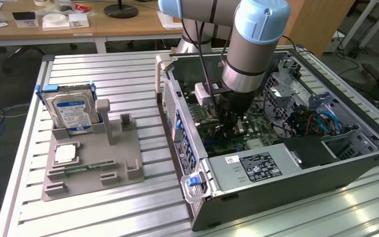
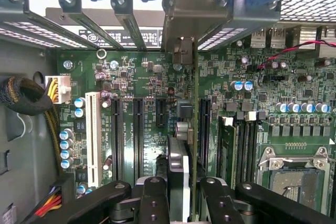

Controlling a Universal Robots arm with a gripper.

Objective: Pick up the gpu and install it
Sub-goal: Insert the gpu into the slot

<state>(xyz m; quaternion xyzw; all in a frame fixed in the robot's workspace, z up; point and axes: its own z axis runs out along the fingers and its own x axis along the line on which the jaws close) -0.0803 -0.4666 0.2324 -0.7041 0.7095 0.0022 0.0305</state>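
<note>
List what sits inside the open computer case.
Inside the computer case: the green motherboard, a power supply, blue cables, and the gripper holding the gpu edge-on. The arm covers the rest.

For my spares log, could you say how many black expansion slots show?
4 black slots: two long beside the white slot, one short, one past the gpu; others may be hidden.

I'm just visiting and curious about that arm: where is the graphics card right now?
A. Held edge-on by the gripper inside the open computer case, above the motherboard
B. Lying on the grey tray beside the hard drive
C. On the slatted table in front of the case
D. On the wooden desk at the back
A: in the wrist view the gripper clamps the gpu edge-on over the motherboard inside the computer case.
</note>
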